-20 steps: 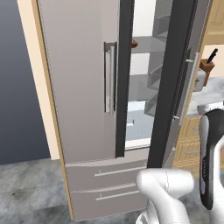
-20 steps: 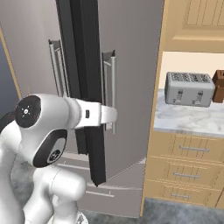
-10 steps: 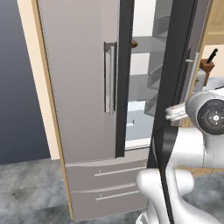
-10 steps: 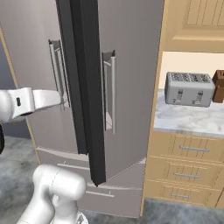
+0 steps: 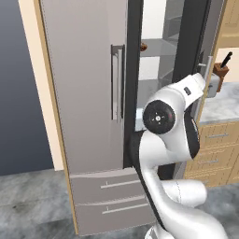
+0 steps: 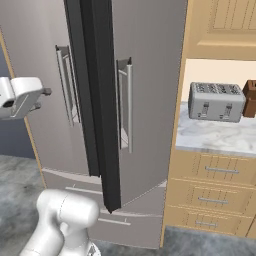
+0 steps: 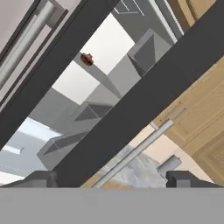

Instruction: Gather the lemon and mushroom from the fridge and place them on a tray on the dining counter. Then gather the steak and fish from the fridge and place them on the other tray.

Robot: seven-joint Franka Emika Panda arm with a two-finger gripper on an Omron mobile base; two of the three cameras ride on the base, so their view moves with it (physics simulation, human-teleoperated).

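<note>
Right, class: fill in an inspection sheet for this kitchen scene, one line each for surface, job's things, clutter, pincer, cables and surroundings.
Surface: grey marble worktop to the right of the fridge, on tan wood drawers.
Job's things: fridge with its right door swung open; a small brown item, probably the mushroom, sits on an upper shelf. Lemon, steak, fish and trays: nothing seen.
Clutter: silver toaster on the worktop; knife block further along.
Pincer: pincer open and empty, facing the gap of the open fridge.
Cables: nothing seen.
Surroundings: grey mottled floor, wooden wall cupboard above the toaster.
</note>
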